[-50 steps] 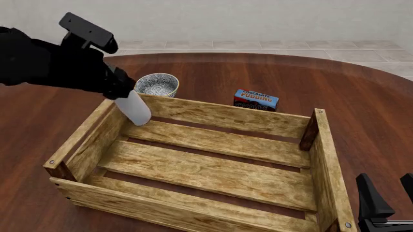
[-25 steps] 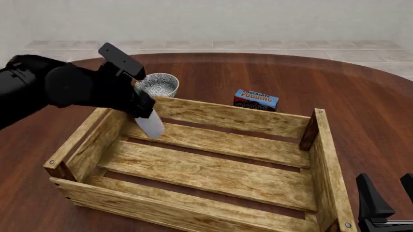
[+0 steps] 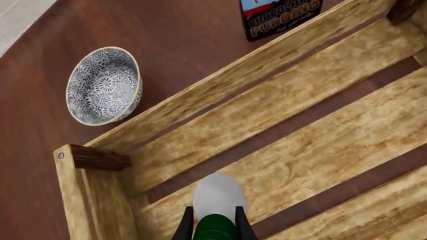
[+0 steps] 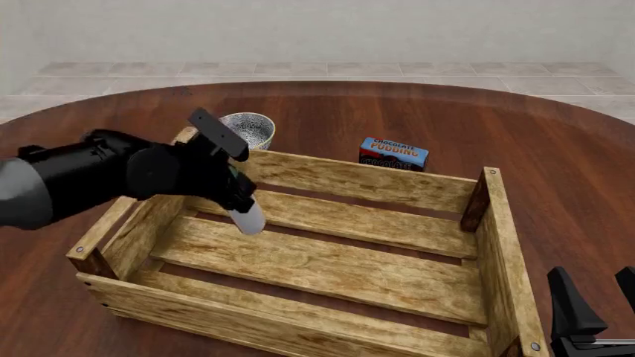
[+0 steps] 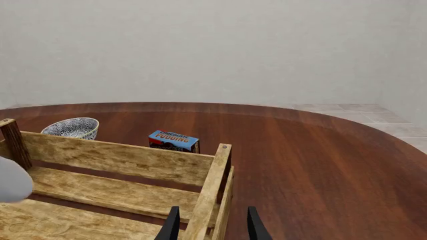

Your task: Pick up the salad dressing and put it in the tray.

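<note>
My left gripper (image 4: 238,192) is shut on the salad dressing (image 4: 247,218), a slim whitish bottle held rounded end down, inside the tray (image 4: 347,178) near its far left corner, well above the floor slats. In the left wrist view the bottle (image 3: 217,197) shows its green end between the fingers (image 3: 182,227), over the tray's slats (image 3: 320,150). The tray is a large light-wood slatted crate with dark corner posts. My right gripper (image 4: 597,305) is open and empty at the near right, beside the tray's right wall (image 5: 207,195). The bottle's rounded end shows at the right wrist view's edge (image 5: 12,181).
A white speckled bowl (image 4: 246,129) stands just beyond the tray's far left corner; it also shows in the left wrist view (image 3: 102,85). A blue chocolate pudding box (image 4: 393,153) lies behind the tray's far wall. The round wooden table (image 4: 555,163) stretches to the right.
My left gripper has moved down and to the right with the bottle, from above the tray's far left corner to inside the tray. The right arm has not moved.
</note>
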